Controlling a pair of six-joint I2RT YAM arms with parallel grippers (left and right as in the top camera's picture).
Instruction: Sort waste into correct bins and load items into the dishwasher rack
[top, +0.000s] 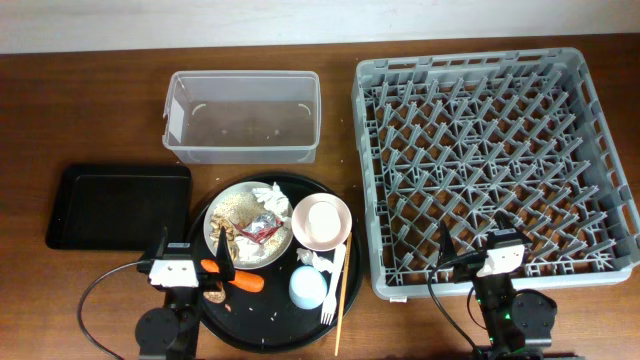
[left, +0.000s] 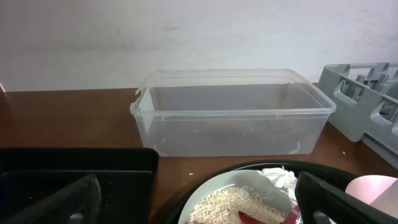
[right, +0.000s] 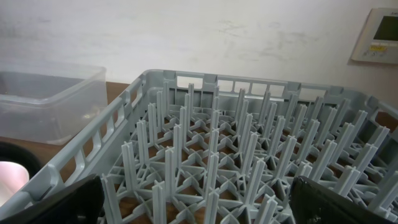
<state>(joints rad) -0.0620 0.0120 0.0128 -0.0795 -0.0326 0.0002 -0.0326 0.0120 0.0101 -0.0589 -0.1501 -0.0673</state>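
Note:
A round black tray (top: 262, 318) holds a plate (top: 222, 214) of rice, crumpled tissue and a red wrapper, a white bowl (top: 322, 222), a blue cup (top: 308, 287), a white fork (top: 331, 290), a chopstick (top: 342, 305) and an orange carrot piece (top: 243, 281). The grey dishwasher rack (top: 490, 160) is empty on the right. My left gripper (top: 195, 257) is open over the tray's left edge, and nothing lies between its fingers (left: 199, 205). My right gripper (top: 477, 240) is open and empty above the rack's front edge (right: 202, 202).
A clear plastic bin (top: 240, 115) stands behind the tray, also in the left wrist view (left: 230, 118). A flat black rectangular tray (top: 118, 205) lies at the left. The rack's upright pegs (right: 236, 143) fill the right wrist view.

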